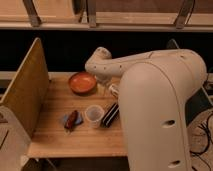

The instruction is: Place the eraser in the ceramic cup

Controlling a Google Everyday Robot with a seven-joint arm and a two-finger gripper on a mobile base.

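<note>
The eraser (110, 115), a long black block with pale stripes, lies on the wooden table (55, 137) just right of the ceramic cup (93, 113). The cup is small, pale and upright, close beside the eraser. My gripper (114, 90) is at the end of the white arm, a little beyond the eraser's far end and apart from it, between the eraser and the orange bowl. The large white arm body (160, 110) hides the table's right side.
An orange-brown shallow bowl (82, 82) sits at the back of the table. A dark red object on a blue cloth (71, 120) lies left of the cup. A tall wooden panel (25, 87) walls the table's left side.
</note>
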